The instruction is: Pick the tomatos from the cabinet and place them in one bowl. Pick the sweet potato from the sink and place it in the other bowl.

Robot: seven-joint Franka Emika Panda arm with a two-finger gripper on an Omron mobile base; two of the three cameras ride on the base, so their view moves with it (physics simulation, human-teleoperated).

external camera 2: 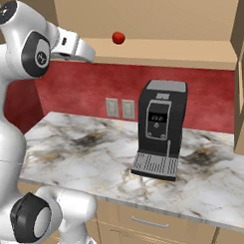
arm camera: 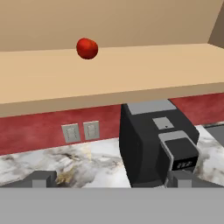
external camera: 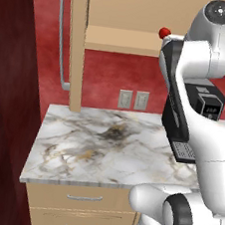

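Gripper (arm camera: 112, 178) fingers stand spread wide apart and grasp nothing; the two dark fingertips (arm camera: 43, 177) show at the bottom of the hand view, one at the left and one at the right, with open space between them. The hand is raised in front of the open wall cabinet (external camera 2: 155, 20), at about shelf height, and is not touching anything.

One tomato (arm camera: 87, 48) sits on the light tan floor of the cabinet, toward its back wall. It is small, round and glossy red. In the hand view it lies above and left of centre, well apart from the fingertips. In the left base view the tomato (external camera: 164, 32) is partly hidden behind the white arm; in the right base view it (external camera 2: 118, 38) shows just to the right of the arm's forward link.

The cabinet door stands open at the left, and its long silver bar handle (external camera: 63, 37) runs vertically.

Below the cabinet is a white marble countertop (external camera: 104, 148) against a red back wall. A black coffee machine (external camera 2: 159, 127) stands upright on the countertop, under the shelf. Two wall outlets (external camera 2: 119, 108) sit side by side on the red wall, left of the machine. Tan drawers (external camera: 84, 211) with short handles lie under the counter edge.
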